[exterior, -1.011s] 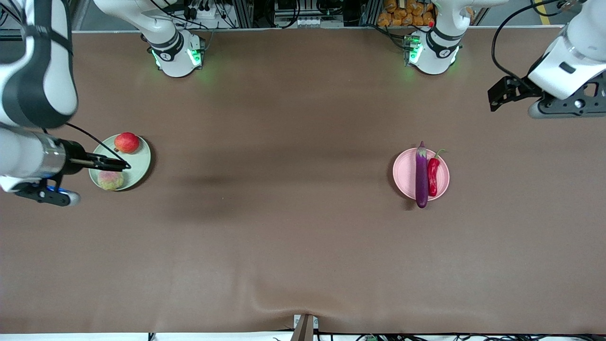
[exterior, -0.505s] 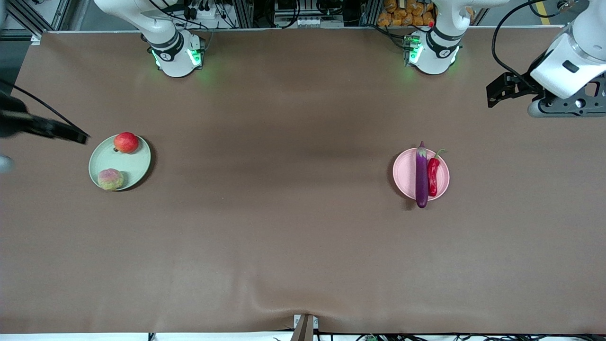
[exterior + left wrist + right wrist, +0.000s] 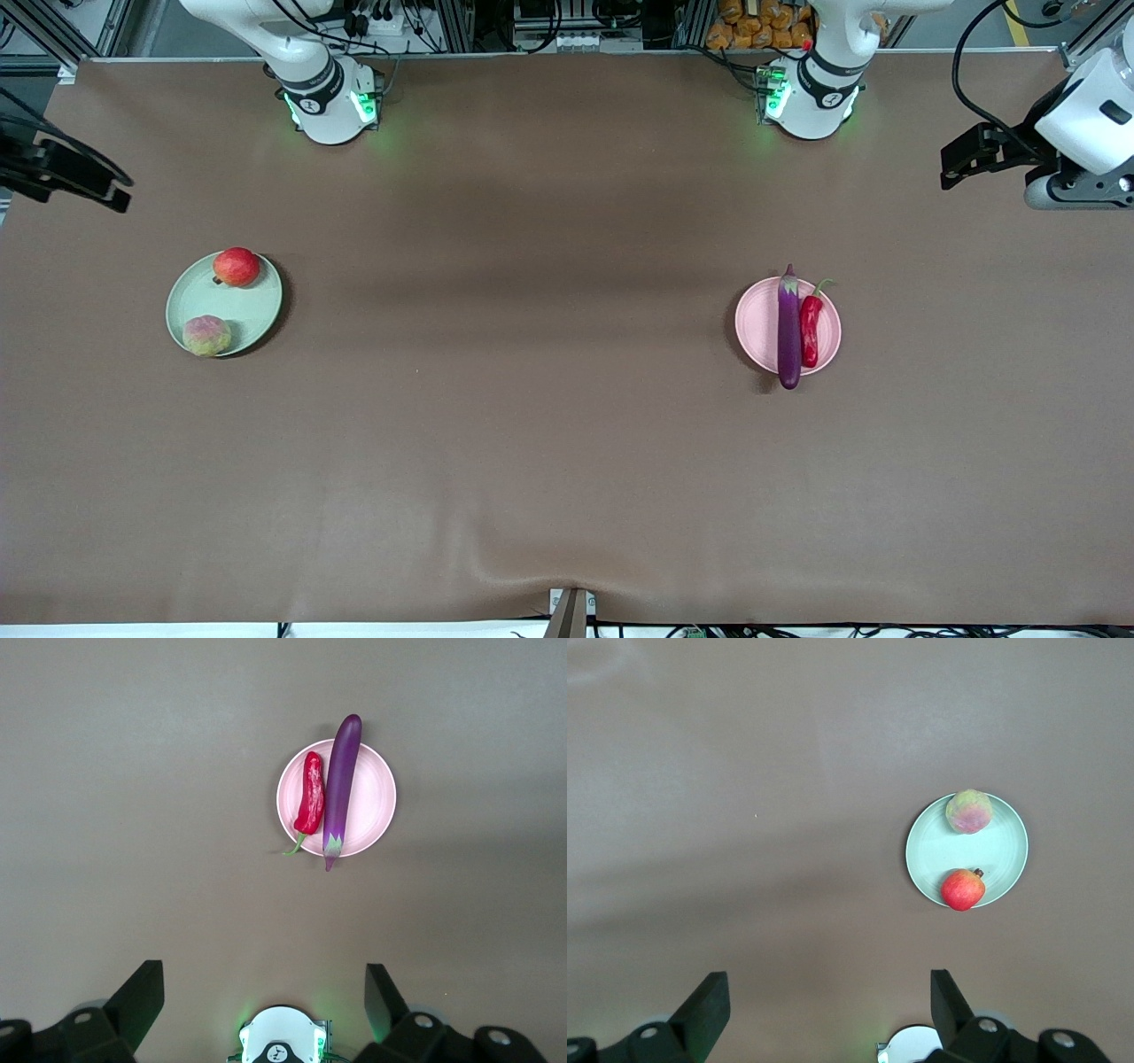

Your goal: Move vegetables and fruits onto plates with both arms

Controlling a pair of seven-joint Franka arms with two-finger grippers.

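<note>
The pale mint plate holds the red fruit and the yellowish-green peach. The pink plate holds the purple eggplant and the red chili side by side. My right gripper is open and empty, high over the table edge at the right arm's end. Its wrist view shows the mint plate, peach and red fruit far below the gripper. My left gripper is open and empty, high over the left arm's end. Its wrist view shows the pink plate, eggplant and chili.
The arm bases glow green along the table's edge farthest from the front camera. The brown cloth covers the table and has a fold near the front camera. Cables and clutter lie past the bases.
My right gripper has risen off the mint plate and swung out to the table edge, toward the bases. My left gripper has drifted outward and toward the bases. The fruits and vegetables have not moved.
</note>
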